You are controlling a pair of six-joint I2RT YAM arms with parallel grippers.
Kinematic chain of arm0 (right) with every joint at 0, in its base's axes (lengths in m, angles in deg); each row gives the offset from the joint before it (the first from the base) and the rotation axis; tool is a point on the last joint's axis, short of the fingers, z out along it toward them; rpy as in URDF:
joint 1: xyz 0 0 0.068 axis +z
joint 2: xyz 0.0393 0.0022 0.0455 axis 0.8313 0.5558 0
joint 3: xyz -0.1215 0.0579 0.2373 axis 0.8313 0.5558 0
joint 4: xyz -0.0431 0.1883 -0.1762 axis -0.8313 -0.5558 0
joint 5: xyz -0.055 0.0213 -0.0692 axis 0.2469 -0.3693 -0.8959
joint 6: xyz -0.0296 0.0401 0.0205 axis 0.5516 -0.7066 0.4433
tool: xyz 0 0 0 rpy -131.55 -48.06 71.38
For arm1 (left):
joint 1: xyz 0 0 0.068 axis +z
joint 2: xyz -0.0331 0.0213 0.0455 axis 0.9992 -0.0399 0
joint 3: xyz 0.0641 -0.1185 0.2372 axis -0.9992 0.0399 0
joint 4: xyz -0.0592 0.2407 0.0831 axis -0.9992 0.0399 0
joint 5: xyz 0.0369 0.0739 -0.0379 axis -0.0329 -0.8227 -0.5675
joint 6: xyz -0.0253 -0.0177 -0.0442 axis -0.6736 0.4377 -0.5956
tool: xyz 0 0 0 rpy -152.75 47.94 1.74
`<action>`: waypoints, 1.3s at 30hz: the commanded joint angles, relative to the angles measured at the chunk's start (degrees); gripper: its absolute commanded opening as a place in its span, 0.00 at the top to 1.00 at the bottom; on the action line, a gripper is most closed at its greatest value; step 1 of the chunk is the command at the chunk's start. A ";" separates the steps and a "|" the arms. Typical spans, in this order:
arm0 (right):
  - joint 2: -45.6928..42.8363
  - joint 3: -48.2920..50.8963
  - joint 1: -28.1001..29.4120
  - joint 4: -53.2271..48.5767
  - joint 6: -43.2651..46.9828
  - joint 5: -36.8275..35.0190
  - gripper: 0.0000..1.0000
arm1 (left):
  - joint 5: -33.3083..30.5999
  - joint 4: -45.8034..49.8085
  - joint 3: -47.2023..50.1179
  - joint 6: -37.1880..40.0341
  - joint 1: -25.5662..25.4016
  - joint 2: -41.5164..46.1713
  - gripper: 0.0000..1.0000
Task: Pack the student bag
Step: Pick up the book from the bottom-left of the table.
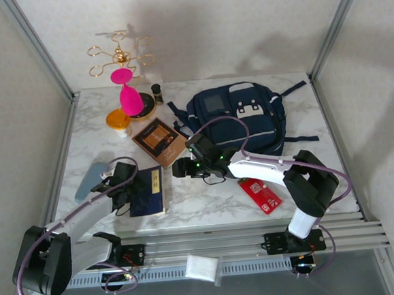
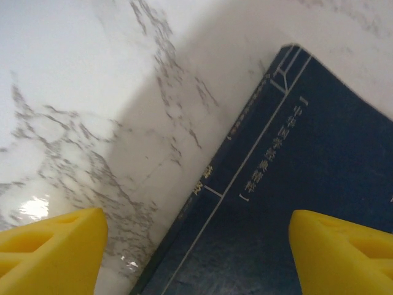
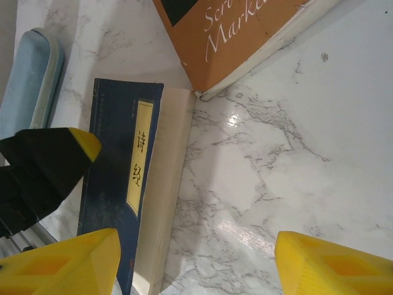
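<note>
Lying on the far right part of the table (image 1: 204, 200), well beyond the right fingers (image 1: 183, 168) and clear of them: the student bag (image 1: 242, 116), navy, with a grey square panel and dark straps.

Right fingers (image 3: 331, 264): spread wide, holding nothing, over bare marble. A brown book (image 1: 157, 140) lies just ahead of them and a blue book (image 1: 148, 191) beside them on the left. A red card (image 1: 260, 194) lies behind them, under the right forearm.

Left fingers (image 1: 121, 175): released and wide apart, one tip (image 2: 49, 252) over marble, the other over the blue book's cover (image 2: 295, 184); contact cannot be told. A pale blue case (image 1: 90, 180) lies just to their left.

Well beyond the left fingers: orange-lidded jar (image 1: 118, 119), pink goblet (image 1: 128, 91), small dark bottle (image 1: 156, 90), gold wire stand (image 1: 118, 54).
</note>
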 commanded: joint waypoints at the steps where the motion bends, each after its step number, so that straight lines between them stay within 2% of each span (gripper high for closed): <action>1: 1.57 0.12 0.53 -0.52 -0.41 0.04 0.32 | 3.38 -2.65 1.10 -1.68 -1.76 -0.08 0.24; 5: 3.76 -0.64 0.71 -0.63 -2.31 3.45 0.32 | 4.57 -1.77 1.74 -4.25 -5.86 0.76 0.25; 11: 7.99 -3.58 2.47 -1.17 -2.71 6.42 0.32 | 2.73 0.80 2.22 -8.89 -11.59 1.49 0.30; 15: 10.89 -5.54 3.27 -1.25 -2.62 7.81 0.34 | 2.45 0.00 3.59 -9.78 -12.30 1.70 0.35; 22: 14.61 -8.67 5.14 -1.04 -2.37 10.25 0.36 | 0.52 1.03 2.79 -9.37 -14.09 -0.63 0.37; 30: 18.47 -10.75 5.35 -1.70 -2.27 11.05 0.49 | 1.46 -1.14 3.95 -10.24 -14.58 -0.33 0.39; 33: 18.99 -10.97 5.52 -1.14 -2.18 11.76 0.60 | 1.78 -1.60 4.06 -10.43 -14.62 0.23 0.40; 36: 19.37 -11.58 6.00 -0.95 -1.79 12.35 0.64 | 2.50 -2.34 4.30 -10.48 -14.67 0.47 0.40; 39: 19.48 -12.30 6.15 -1.91 -1.48 12.15 0.73 | 2.52 -2.28 4.30 -10.30 -14.67 0.45 0.41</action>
